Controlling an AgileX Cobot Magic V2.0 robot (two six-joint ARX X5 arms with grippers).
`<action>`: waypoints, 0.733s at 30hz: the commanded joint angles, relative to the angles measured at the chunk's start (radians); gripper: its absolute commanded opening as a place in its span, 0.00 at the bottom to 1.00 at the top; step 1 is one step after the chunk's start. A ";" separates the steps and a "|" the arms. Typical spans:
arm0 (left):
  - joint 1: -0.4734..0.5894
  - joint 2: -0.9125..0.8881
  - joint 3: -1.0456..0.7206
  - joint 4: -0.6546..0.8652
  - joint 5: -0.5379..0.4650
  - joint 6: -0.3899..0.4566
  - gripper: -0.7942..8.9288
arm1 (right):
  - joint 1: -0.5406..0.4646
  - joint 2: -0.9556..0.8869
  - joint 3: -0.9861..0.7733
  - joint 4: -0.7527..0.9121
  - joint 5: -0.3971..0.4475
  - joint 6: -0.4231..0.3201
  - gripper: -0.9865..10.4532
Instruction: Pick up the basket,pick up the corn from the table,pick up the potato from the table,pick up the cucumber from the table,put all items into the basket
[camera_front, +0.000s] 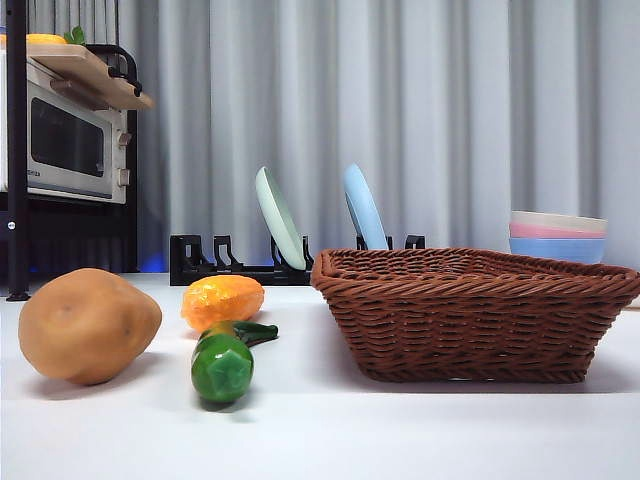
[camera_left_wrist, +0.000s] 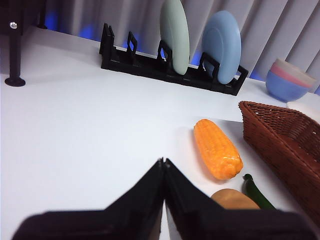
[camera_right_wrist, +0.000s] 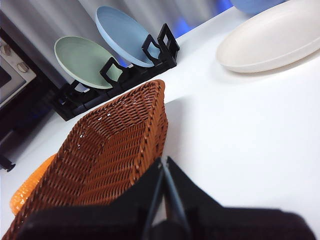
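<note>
Right claw, closed and empty, sits just beside the brown woven wicker basket; left claw, closed and empty, is farther off.

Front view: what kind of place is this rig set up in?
Probably a mock kitchen counter: a toaster oven on a shelf, plates in a black dish rack, stacked pastel bowls, and a plain grey curtain behind, which suggests a staged lab setup.

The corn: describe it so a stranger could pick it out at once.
Find the big brown wicker basket. Beside it lie three vegetables; the corn is the farthest back, nearest the plate rack. It alone is glossy orange and bumpy, unlike the matte tan potato and green cucumber.
</note>
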 joint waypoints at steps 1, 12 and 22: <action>0.001 -0.002 0.042 -0.011 -0.010 -0.020 0.07 | 0.001 0.021 0.037 0.009 0.005 0.014 0.08; 0.001 0.199 0.294 -0.085 -0.041 0.028 0.07 | 0.001 0.329 0.272 0.009 0.004 -0.093 0.08; 0.001 0.602 0.585 -0.230 0.014 0.192 0.07 | 0.001 0.742 0.599 -0.094 -0.048 -0.231 0.08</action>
